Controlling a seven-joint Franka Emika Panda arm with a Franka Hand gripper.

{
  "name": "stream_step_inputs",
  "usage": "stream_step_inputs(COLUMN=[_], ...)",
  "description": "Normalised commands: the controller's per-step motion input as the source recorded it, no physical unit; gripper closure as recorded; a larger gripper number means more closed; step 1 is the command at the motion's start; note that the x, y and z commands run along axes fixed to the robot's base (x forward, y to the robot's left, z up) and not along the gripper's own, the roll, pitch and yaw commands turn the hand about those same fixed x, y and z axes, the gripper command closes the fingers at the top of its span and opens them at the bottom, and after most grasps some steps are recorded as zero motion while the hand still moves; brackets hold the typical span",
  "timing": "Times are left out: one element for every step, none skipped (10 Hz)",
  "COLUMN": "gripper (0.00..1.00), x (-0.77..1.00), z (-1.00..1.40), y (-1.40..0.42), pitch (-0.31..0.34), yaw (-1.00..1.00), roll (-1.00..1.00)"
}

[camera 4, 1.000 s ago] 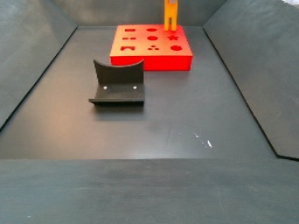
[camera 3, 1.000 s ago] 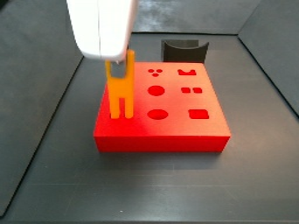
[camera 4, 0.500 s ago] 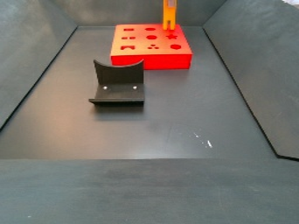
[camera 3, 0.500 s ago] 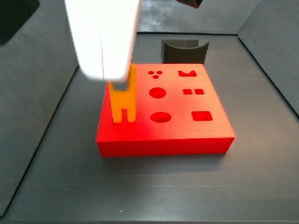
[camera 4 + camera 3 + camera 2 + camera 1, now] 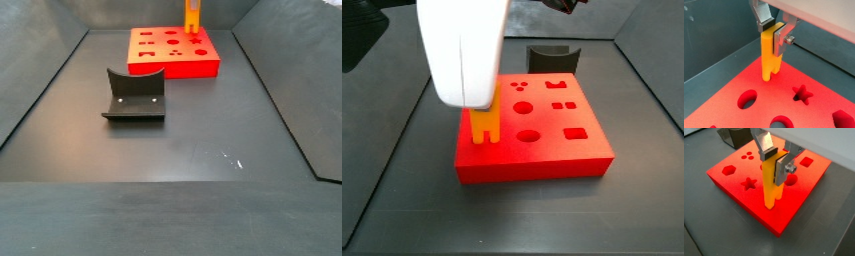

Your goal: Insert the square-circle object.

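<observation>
The square-circle object is a slim orange-yellow two-pronged bar, held upright. My gripper is shut on its upper end, one silver finger on each side, as both wrist views show. The bar hangs over the red block near one edge, prongs down, their tips partly sunk into the top face. In a side view the white gripper body hides the bar's top above the block's left side. The bar also shows at the block's far right.
A dark grey curved block stands on the dark floor, apart from the red block; it shows behind the block in a side view. The red block's top face has several shaped holes. Dark sloping walls enclose the floor.
My gripper has come down with the bar; less of the bar shows below the white gripper body. The red block looks shifted slightly to the right in a side view.
</observation>
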Motion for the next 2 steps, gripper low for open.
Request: stream_step_inputs(gripper=[1.00, 1.00], x=[0.09, 0.00], z=[-0.23, 0.00], y=[0.00, 0.00], pitch=[0.033, 0.000], yaw=[0.00, 0.00], roll=[0.03, 0.00])
